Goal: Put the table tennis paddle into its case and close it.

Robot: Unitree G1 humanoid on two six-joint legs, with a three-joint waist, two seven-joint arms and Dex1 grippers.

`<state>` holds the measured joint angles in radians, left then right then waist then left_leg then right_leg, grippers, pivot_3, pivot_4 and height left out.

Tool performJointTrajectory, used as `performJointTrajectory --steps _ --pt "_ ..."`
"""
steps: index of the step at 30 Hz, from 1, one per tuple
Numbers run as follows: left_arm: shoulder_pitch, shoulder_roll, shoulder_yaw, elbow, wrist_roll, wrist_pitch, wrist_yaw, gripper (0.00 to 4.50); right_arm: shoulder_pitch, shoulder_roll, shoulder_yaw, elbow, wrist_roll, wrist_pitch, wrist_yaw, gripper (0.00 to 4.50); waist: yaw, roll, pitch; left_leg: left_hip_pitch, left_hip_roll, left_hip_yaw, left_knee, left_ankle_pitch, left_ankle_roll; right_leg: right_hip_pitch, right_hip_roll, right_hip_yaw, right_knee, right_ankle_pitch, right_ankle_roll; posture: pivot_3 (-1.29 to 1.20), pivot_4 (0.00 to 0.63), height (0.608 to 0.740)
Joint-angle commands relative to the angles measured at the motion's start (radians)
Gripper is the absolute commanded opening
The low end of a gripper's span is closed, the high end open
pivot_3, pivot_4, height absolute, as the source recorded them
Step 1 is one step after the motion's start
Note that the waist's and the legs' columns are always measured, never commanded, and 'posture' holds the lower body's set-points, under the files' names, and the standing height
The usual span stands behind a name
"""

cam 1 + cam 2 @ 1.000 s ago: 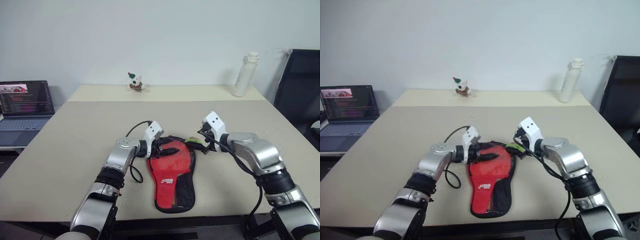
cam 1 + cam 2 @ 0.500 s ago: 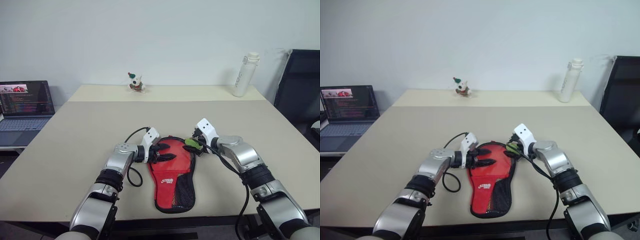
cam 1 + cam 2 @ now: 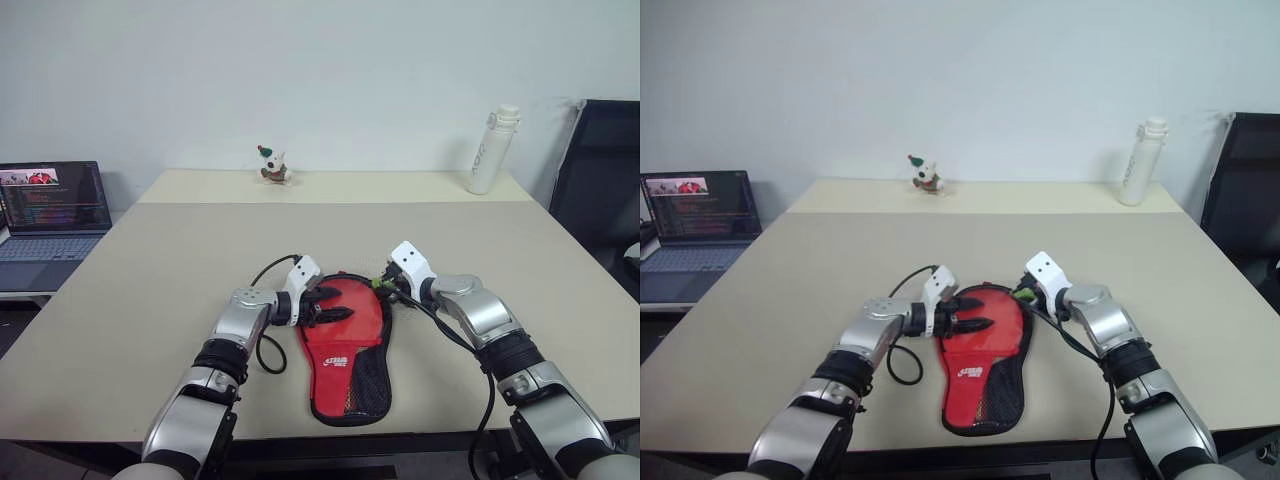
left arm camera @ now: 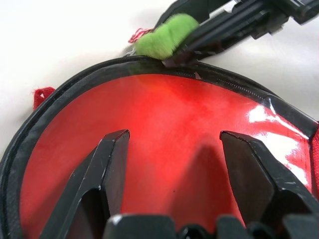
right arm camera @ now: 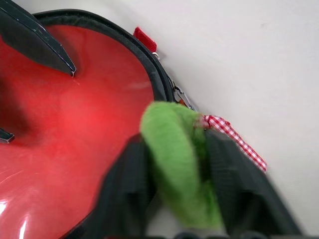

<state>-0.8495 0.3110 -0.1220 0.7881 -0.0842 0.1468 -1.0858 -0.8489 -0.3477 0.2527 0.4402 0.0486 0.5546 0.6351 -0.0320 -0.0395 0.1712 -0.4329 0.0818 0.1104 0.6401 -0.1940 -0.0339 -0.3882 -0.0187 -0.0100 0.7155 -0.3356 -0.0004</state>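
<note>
the round red rubber-faced paddle (image 4: 164,144) lies inside the black-edged red fabric zip case (image 3: 345,350) at the table's near edge, left gripper (image 3: 333,305) spread over it, right gripper (image 5: 174,164) pinching the green fuzzy zipper pull (image 5: 174,154); zipping remains.

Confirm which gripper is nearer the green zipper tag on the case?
Right. The right gripper has its fingers closed on the green zipper tag at the case rim. The left gripper rests open on the case's red face, apart from the tag.

Left end effector (image 3: 335,303) spread — right end effector (image 3: 383,288) (pinched)
</note>
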Motion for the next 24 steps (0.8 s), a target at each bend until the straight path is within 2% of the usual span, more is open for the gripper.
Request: performJointTrajectory --steps 1,6,9,13,24 --pt "0.002 -0.015 -0.032 0.040 0.024 0.011 -0.018 3.16 -0.006 -0.018 -0.031 -0.016 -0.010 -0.013 0.003 0.09 0.000 0.000 0.000 0.000 0.000 0.000 0.000 0.000 0.000 0.000 0.000 0.000 0.000 0.000 0.000 0.00 0.150 0.740" --pt "0.004 -0.025 -0.043 0.060 0.037 0.000 -0.021 3.16 0.000 -0.064 -0.046 -0.045 -0.007 0.002 0.020 0.04 0.002 0.000 0.000 0.000 0.000 0.000 0.000 0.000 0.000 0.000 0.000 0.000 0.000 0.000 0.000 0.00 0.150 0.740" --pt "0.007 -0.027 -0.037 0.065 0.031 0.008 -0.027 3.16 0.032 -0.143 -0.057 -0.110 -0.003 0.031 0.073 0.04 0.007 0.001 0.000 0.000 0.000 0.000 0.000 0.000 0.000 0.001 0.000 0.000 0.000 0.000 0.000 0.00 0.150 0.740" --pt "0.000 -0.032 -0.028 0.092 0.030 0.007 -0.023 3.16 0.107 -0.260 -0.051 -0.258 0.024 0.103 0.176 0.04 0.009 0.001 -0.001 0.000 0.000 -0.001 0.000 0.000 0.001 0.001 0.000 -0.001 -0.001 -0.001 0.002 0.00 0.150 0.740" --pt "-0.028 -0.058 -0.022 0.146 0.041 -0.011 0.001 3.16 0.298 -0.477 -0.050 -0.715 0.174 0.286 0.391 0.04 0.015 0.004 -0.003 0.001 -0.002 -0.002 0.000 -0.003 0.004 0.004 0.000 -0.001 -0.001 -0.002 0.003 0.00 0.150 0.740"
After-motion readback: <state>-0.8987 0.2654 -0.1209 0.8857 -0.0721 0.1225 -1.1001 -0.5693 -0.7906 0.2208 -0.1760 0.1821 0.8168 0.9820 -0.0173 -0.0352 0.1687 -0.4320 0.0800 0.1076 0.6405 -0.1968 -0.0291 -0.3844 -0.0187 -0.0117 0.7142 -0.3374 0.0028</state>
